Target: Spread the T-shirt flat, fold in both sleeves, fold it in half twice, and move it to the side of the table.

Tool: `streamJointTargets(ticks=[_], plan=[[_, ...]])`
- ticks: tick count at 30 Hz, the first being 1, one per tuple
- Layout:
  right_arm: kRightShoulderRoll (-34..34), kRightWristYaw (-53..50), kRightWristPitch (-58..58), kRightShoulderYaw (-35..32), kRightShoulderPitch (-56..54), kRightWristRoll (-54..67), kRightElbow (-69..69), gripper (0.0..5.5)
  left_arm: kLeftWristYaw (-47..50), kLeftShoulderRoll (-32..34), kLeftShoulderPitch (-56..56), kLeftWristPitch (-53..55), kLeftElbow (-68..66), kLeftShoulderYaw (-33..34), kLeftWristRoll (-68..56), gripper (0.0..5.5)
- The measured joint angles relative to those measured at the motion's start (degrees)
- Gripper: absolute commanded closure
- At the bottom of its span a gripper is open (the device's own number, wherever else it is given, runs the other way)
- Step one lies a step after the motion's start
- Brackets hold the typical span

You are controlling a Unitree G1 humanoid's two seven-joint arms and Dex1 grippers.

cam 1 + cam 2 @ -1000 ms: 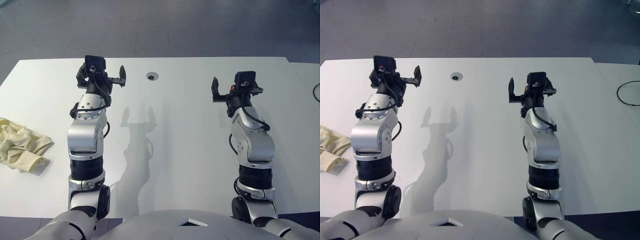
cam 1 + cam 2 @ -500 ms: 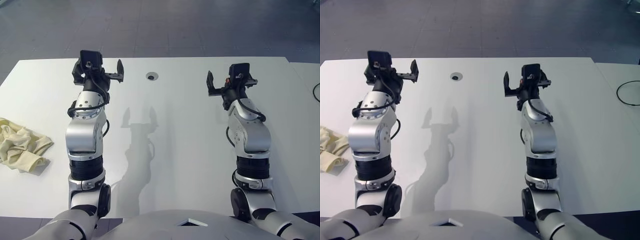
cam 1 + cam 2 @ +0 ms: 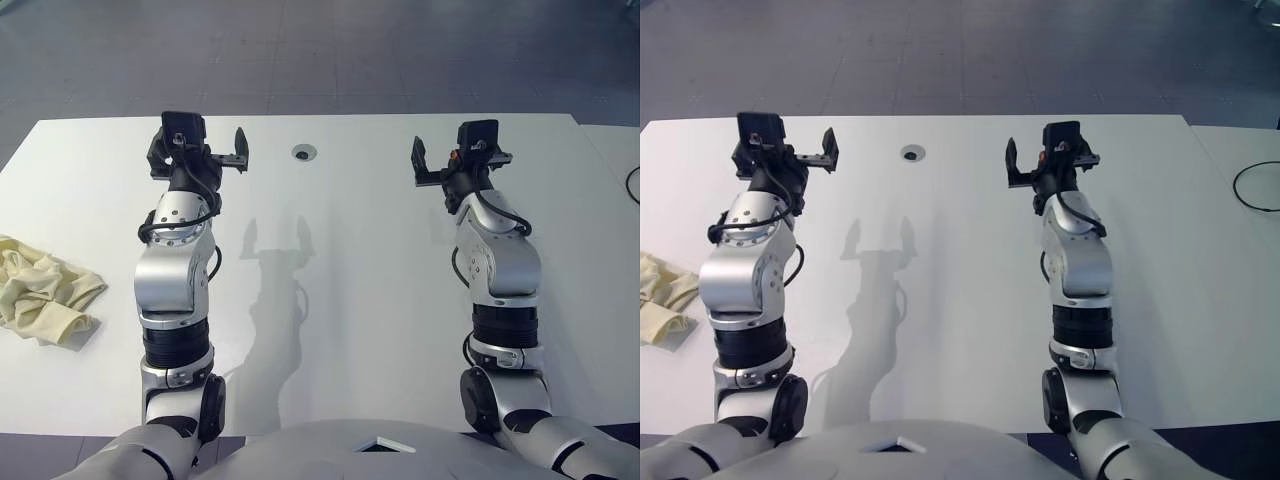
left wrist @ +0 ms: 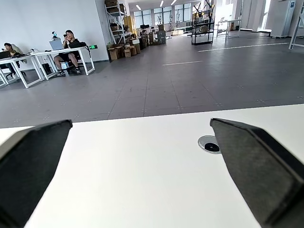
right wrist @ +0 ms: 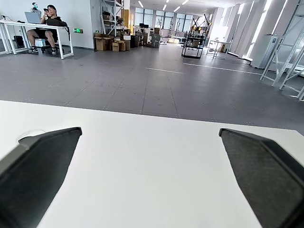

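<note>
The white table (image 3: 380, 300) is bright and evenly lit from above. The left arm (image 3: 172, 270) throws a soft grey shadow (image 3: 275, 300) toward the table's middle. Ceiling strip lights (image 4: 138, 7) glow in the hall behind, leaving a pale sheen on its floor (image 4: 190, 80).

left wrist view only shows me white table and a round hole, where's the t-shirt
Observer: The T-shirt lies at the table's left edge, outboard of the left arm and nearer the robot than the left gripper.
Operator: is it flat yet
Observer: No, it is a crumpled cream heap.
Operator: right gripper holding anything
Observer: No, the right gripper is open and empty, over the far right part of the table.
</note>
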State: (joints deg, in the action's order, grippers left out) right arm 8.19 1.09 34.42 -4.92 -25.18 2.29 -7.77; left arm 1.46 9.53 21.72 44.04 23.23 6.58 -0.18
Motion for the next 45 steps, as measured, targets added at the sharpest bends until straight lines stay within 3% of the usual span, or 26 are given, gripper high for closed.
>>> streamJointTargets(ticks=[45], plan=[[-0.3,-0.8,0.2,0.1,0.5,-0.1,-1.2,0.12,-0.2,0.1,0.1,0.7,-0.2,0.5,0.0,0.1]])
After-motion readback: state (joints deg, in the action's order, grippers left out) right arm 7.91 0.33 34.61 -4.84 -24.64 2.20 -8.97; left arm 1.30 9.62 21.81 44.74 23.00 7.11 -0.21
